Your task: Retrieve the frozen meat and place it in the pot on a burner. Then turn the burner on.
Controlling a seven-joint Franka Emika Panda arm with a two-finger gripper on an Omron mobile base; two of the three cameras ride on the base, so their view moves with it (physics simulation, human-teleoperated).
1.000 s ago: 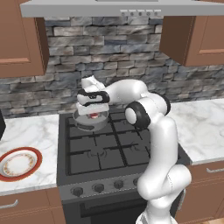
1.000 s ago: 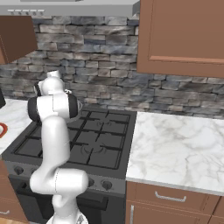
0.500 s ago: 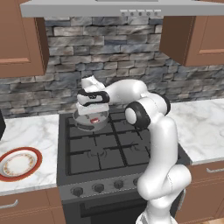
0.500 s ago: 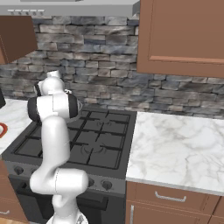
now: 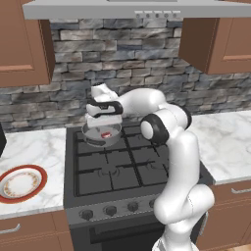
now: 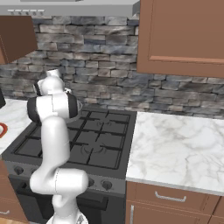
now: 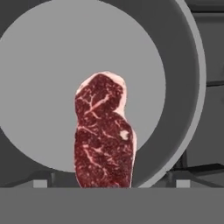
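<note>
Stove (image 5: 122, 171): pot (image 5: 101, 135) on the back-left burner, no flame visible. Frozen meat (image 7: 103, 133) lies flat on the pot floor, toward the near rim. Gripper (image 5: 104, 119) hovers right above, jaws spread, pinching nothing. Step 1 looks done; left: turn that burner's knob (image 5: 87, 214) on the front edge.

I see gripper (image 5: 104, 116) over pot (image 5: 91, 138) | meat (image 5: 105, 134) inside | plate (image 5: 20, 183) left counter

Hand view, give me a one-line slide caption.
Marbled frozen meat lying in the grey pot, seen between the open gripper fingertips.
</note>
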